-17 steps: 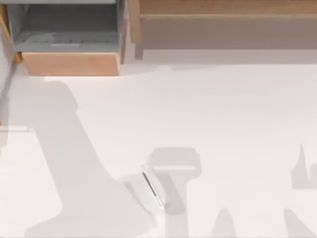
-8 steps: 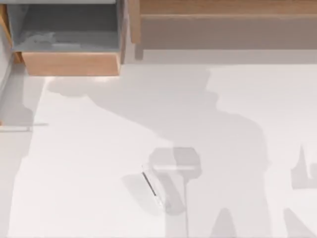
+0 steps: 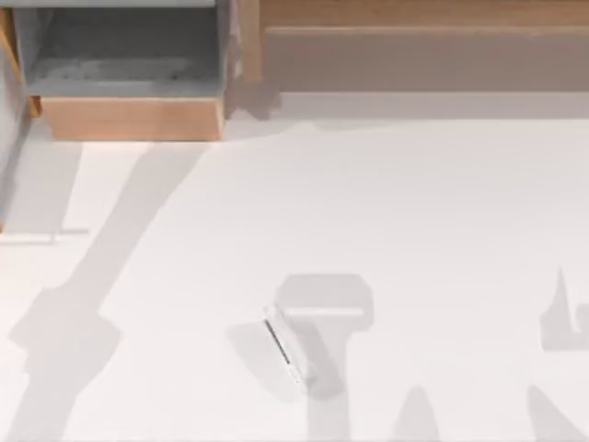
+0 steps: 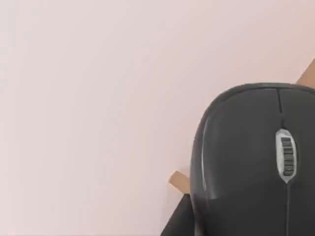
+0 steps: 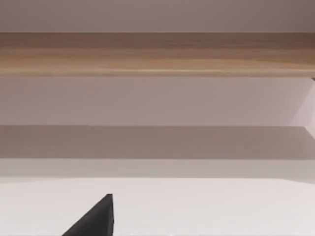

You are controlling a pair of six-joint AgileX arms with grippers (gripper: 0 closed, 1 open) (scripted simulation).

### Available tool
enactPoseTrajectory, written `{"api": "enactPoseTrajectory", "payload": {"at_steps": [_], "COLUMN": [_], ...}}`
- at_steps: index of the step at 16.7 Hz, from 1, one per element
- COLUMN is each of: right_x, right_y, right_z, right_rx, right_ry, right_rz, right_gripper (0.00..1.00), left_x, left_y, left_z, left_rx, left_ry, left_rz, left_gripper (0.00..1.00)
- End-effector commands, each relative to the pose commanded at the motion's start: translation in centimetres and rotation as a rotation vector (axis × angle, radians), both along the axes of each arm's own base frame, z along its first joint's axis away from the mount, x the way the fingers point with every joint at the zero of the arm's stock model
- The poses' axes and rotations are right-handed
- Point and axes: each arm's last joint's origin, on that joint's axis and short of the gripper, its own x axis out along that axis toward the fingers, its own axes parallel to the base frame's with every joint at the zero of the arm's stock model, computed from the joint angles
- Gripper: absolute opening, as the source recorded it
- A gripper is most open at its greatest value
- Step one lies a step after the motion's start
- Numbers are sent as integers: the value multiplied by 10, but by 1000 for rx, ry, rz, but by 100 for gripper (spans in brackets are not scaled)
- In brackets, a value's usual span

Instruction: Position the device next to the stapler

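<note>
The stapler (image 3: 286, 347) is a small thin white slab with a dark strip along one long edge. The stapler lies slantwise on the white table (image 3: 442, 212), near the front edge and a little left of the middle, with nothing touching it. A dark wedge of my right gripper (image 5: 94, 220) juts over the bare tabletop in the right wrist view. The device, a dark grey computer mouse (image 4: 246, 157) with a scroll wheel, sits very close in the left wrist view, and a dark part of my left gripper (image 4: 176, 223) shows beside it.
At the back left stands a wooden cabinet (image 3: 129, 118) with an open grey compartment. A long wooden shelf (image 3: 414, 18) runs along the back, and the right wrist view faces this wooden shelf (image 5: 157, 54). Arm shadows fall across the table's left and front.
The large shadow that covered the table's middle half a second ago has swung to the left side. The stapler has not moved.
</note>
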Motion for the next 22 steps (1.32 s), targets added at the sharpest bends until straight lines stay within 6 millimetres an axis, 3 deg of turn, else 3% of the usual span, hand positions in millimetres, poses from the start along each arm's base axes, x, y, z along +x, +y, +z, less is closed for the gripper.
{"api": "enactPoseTrajectory", "payload": {"at_steps": [2,4,6,7,9,10,12,14,15,17,19,20,22], "right_x": [0,0,0,0,0,0,0,0,0,0,0,0,0], "right_y": [0,0,0,0,0,0,0,0,0,0,0,0,0], "right_z": [0,0,0,0,0,0,0,0,0,0,0,0,0], "right_rx": [0,0,0,0,0,0,0,0,0,0,0,0,0], "right_ry": [0,0,0,0,0,0,0,0,0,0,0,0,0], "right_rz": [0,0,0,0,0,0,0,0,0,0,0,0,0], "right_gripper": [100,100,100,100,100,100,100,100,100,100,100,100,100], "left_x": [-86,-171,-237,-257,-262,-247,-186,-99,-53,29,87,105,117], "left_y": [-20,-2,52,90,174,214,275,297,291,248,175,133,45], "left_z": [52,95,125,134,139,134,111,71,47,-10,-73,-104,-168], "left_rx": [-122,-330,-627,-806,-1201,-1407,-1795,-2095,-2192,-2260,-2161,-2061,-1784], "left_ry": [-306,-588,-814,-895,-971,-957,-818,-536,-353,60,479,671,1003], "left_rz": [-217,-407,-544,-586,-601,-571,-439,-224,-97,171,419,526,700], "left_gripper": [0,0,0,0,0,0,0,0,0,0,0,0,0]}}
